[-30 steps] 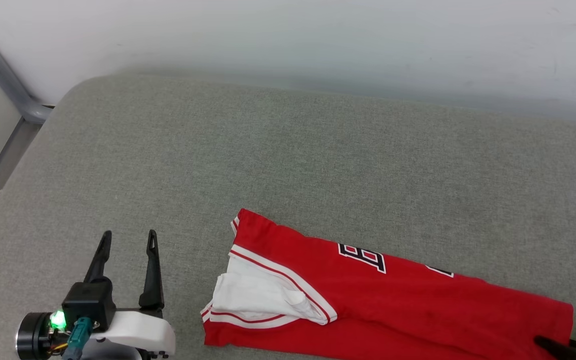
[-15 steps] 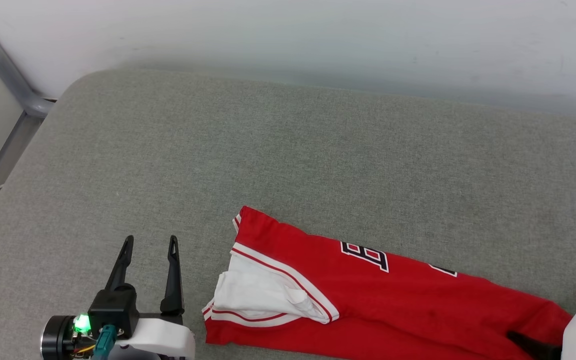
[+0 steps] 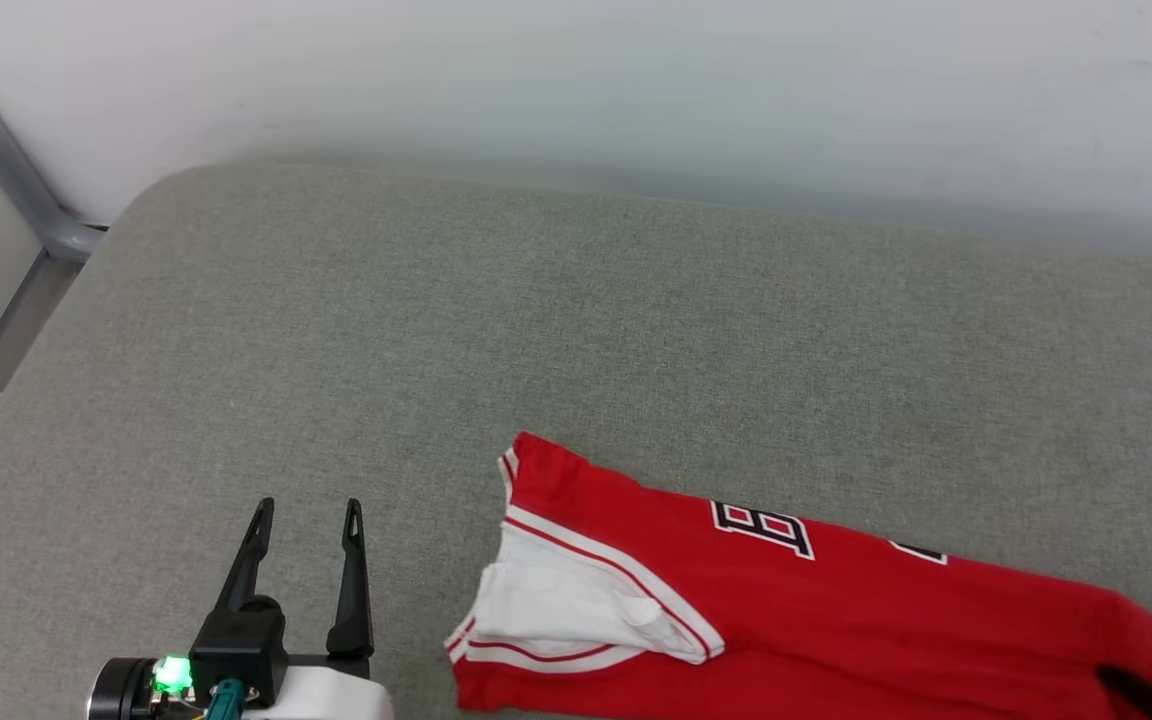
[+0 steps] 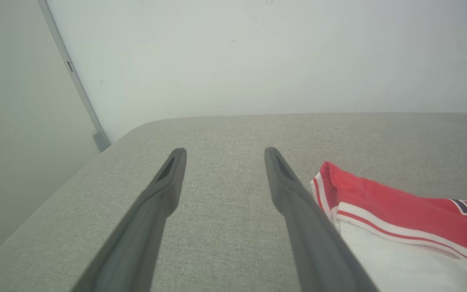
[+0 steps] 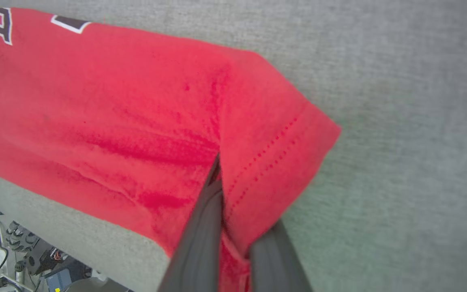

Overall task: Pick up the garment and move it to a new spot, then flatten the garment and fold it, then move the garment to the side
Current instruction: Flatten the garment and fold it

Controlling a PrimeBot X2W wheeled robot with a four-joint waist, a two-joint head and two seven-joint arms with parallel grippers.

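Garment first: the red jersey lies as a long folded band on the grey cushion, at about 5 o'clock in the head view. Its white sleeve end points toward 9 o'clock and its plain hem end toward 4 o'clock.

The change is at that hem end. A second ago the right claw stood wide with one finger over the cloth. Now it is clenched on the hem corner, and the right wrist view shows red fabric pinched and puckered between its two dark fingers. The garment also seems to have slid a little toward 3 o'clock on the cushion, but the head camera has shifted too, so I would not lean on that.

The left claw is released, fingers spread and empty, at 7 o'clock, near the sleeve end but apart from it.

My reading is that the grasp is made, so lifting or dragging the garment can begin. With only one corner held, the band may unfold or trail.
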